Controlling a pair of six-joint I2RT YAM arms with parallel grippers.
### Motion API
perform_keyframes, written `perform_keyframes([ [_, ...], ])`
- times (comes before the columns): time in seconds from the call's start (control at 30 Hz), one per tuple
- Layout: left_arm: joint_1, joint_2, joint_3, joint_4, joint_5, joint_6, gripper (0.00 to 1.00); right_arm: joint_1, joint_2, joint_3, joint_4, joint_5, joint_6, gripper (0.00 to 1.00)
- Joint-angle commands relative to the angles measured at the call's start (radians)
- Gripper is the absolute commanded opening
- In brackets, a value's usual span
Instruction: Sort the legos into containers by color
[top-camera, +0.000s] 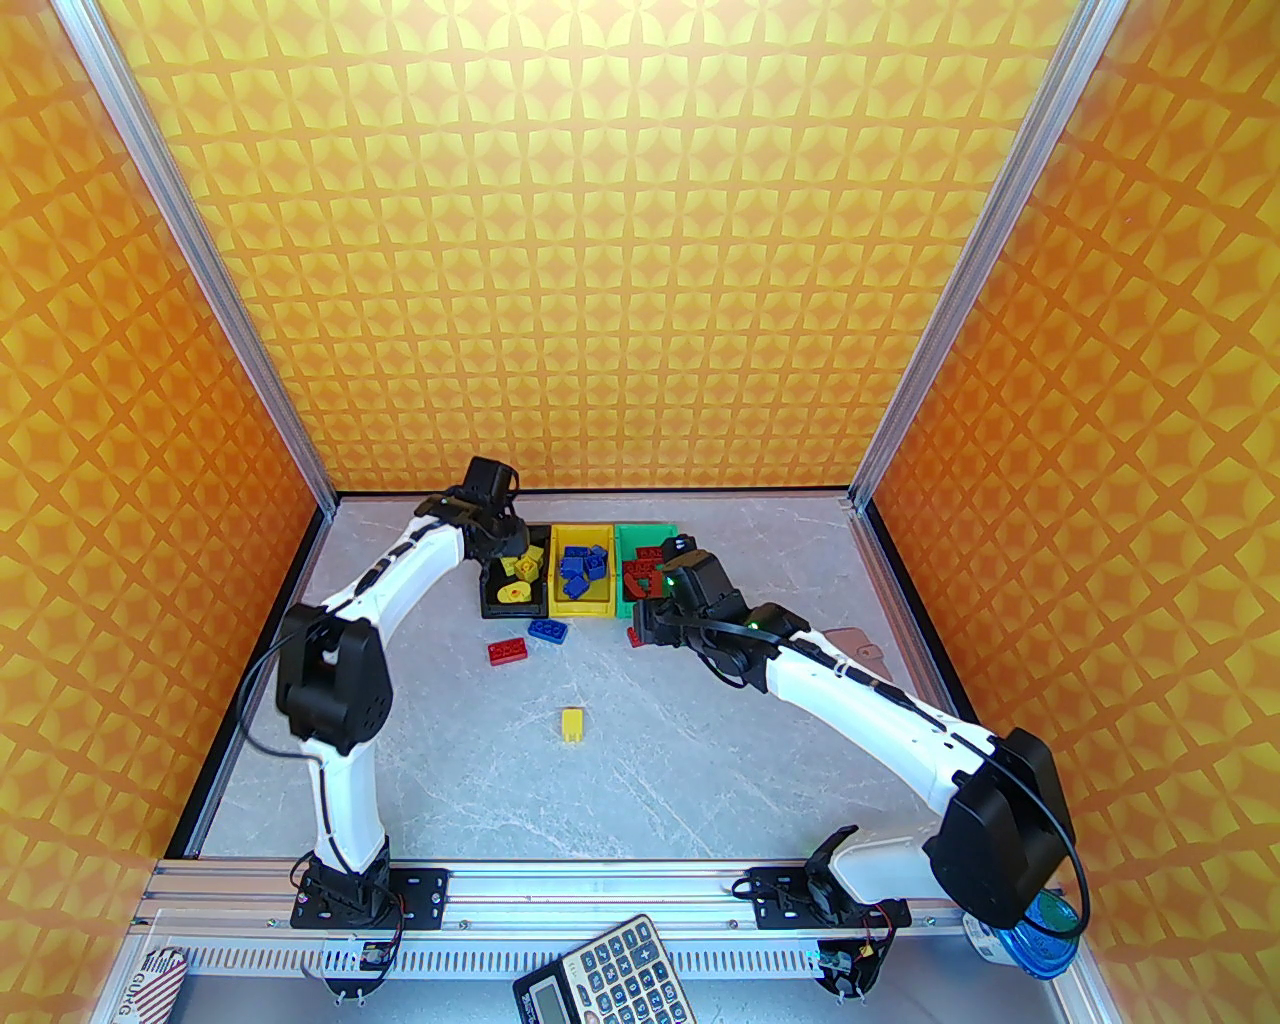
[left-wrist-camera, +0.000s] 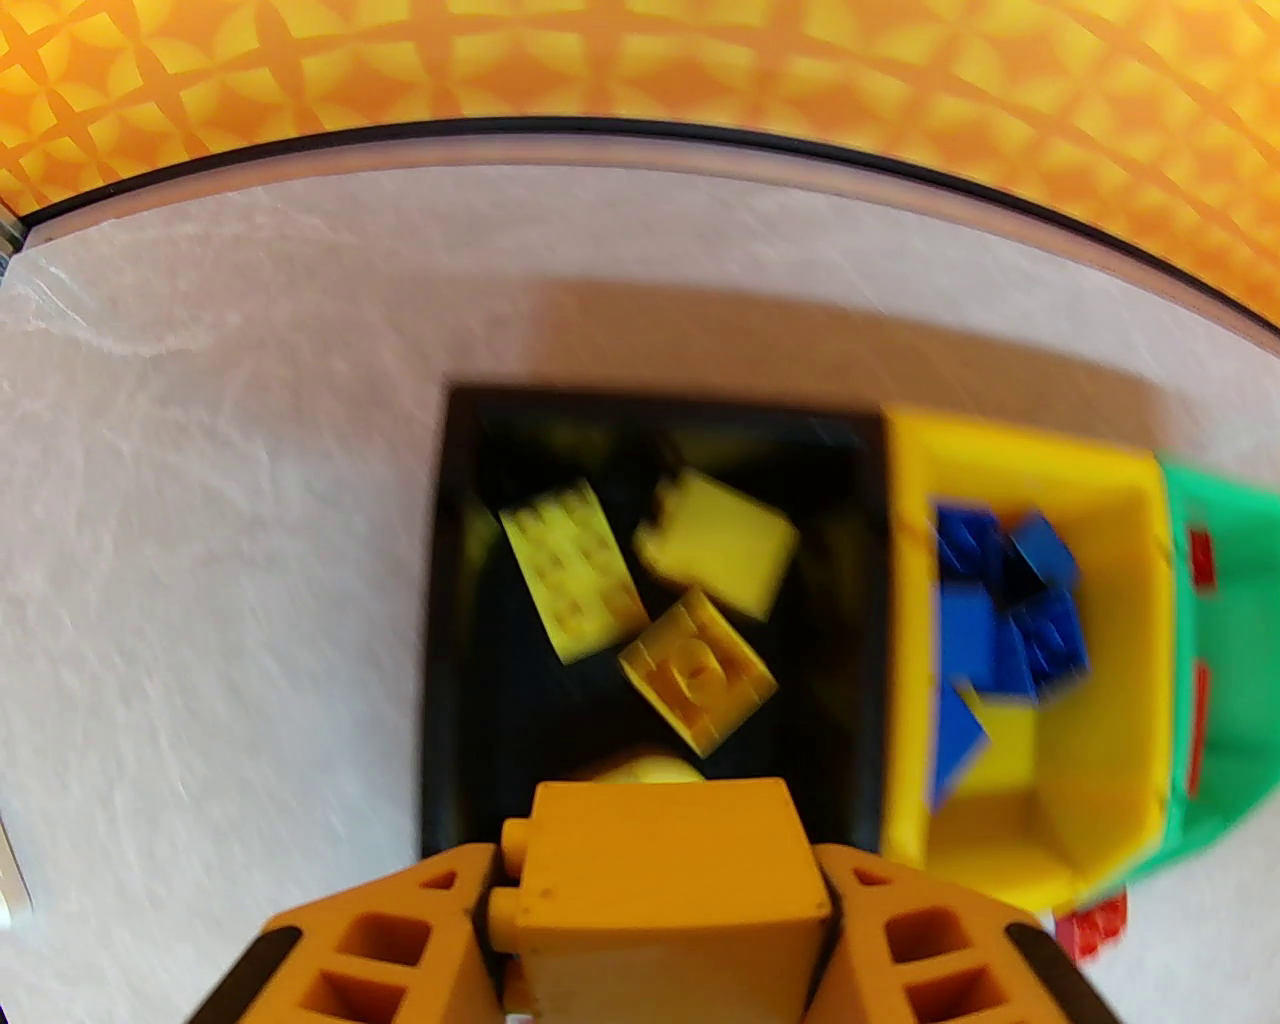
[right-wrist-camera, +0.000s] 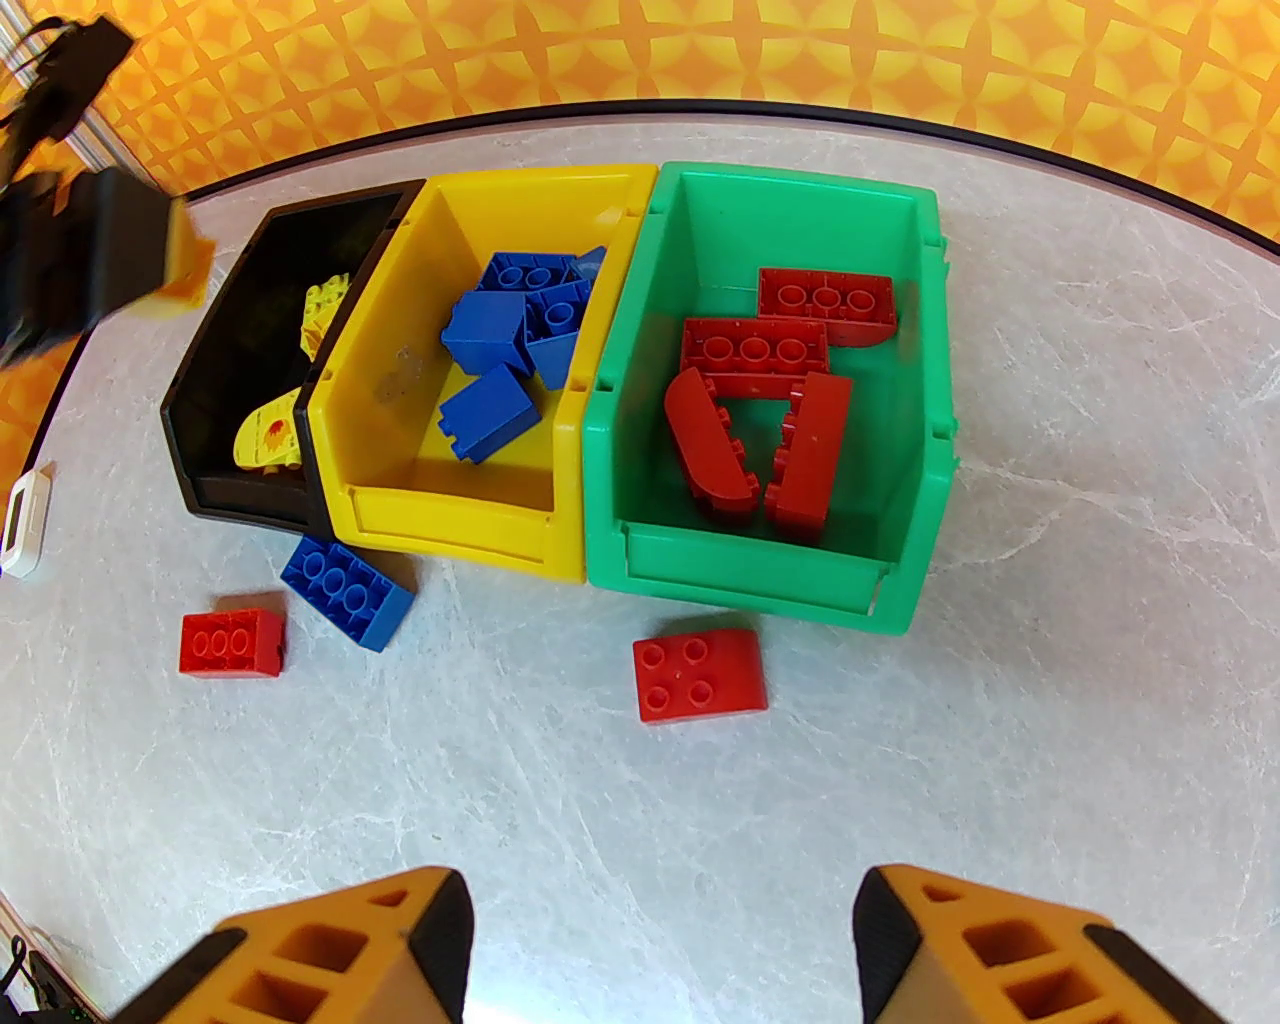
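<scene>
**Left gripper (left-wrist-camera: 660, 895) clamps yellow brick (left-wrist-camera: 650, 830) over black bin (left-wrist-camera: 440, 600)**

Yellow legos (left-wrist-camera: 700, 680) lie in that bin. The right gripper (right-wrist-camera: 662, 910) hangs wide open, empty, before the green bin (right-wrist-camera: 740, 585) of red legos (right-wrist-camera: 755, 350). Blue legos (right-wrist-camera: 490, 330) sit in the yellow bin (right-wrist-camera: 450, 510). On the table (right-wrist-camera: 1050, 650): a red brick (right-wrist-camera: 232, 643) and blue brick (right-wrist-camera: 345, 590) by the black bin's front, a sloped red brick (right-wrist-camera: 700, 675) before the green, a loose yellow brick (top-camera: 572, 723) nearer the arms.
</scene>
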Motion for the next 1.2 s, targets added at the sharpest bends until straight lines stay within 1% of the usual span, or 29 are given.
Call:
perform_keyframes([
  [0.0,0.019,0.061,0.082,-0.029,-0.007,0.036,0.42,-0.004,-0.037,-0.032,-0.005,0.004,-0.002,0.68],
  [0.13,0.03,0.105,0.132,-0.034,0.021,0.046,0.41,-0.004,-0.053,-0.053,-0.003,-0.003,0.003,0.68],
  [0.3,0.031,0.132,0.17,-0.039,0.031,0.062,0.42,-0.004,-0.055,-0.061,-0.004,-0.006,0.008,0.68],
  [0.33,0.03,0.14,0.185,-0.047,0.031,0.062,0.44,-0.004,-0.055,-0.061,-0.003,-0.007,0.009,0.68],
  [0.43,0.031,0.156,0.217,-0.068,0.032,0.066,0.67,-0.004,-0.06,-0.065,-0.003,-0.011,0.011,0.68],
  [0.47,0.03,0.157,0.223,-0.072,0.031,0.069,0.7,-0.004,-0.06,-0.066,-0.003,-0.01,0.011,0.68],
  [0.57,0.031,0.14,0.217,-0.074,0.031,0.069,0.74,-0.004,-0.061,-0.066,-0.005,-0.01,0.01,0.68],
  [0.67,0.031,0.106,0.197,-0.075,0.031,0.064,0.75,-0.004,-0.057,-0.066,-0.005,-0.007,0.01,0.68],
  [0.83,0.02,-0.008,0.084,-0.057,0.035,0.04,0.75,-0.003,-0.037,-0.064,0.005,-0.003,0.009,0.7],
  [0.97,-0.004,-0.142,-0.075,-0.019,0.04,0.019,0.75,-0.003,0.006,-0.054,0.015,-0.014,0.002,0.7],
  [1.17,-0.058,-0.313,-0.316,0.031,0.04,-0.029,0.76,-0.002,0.056,-0.052,0.038,-0.068,0.008,0.7],
])
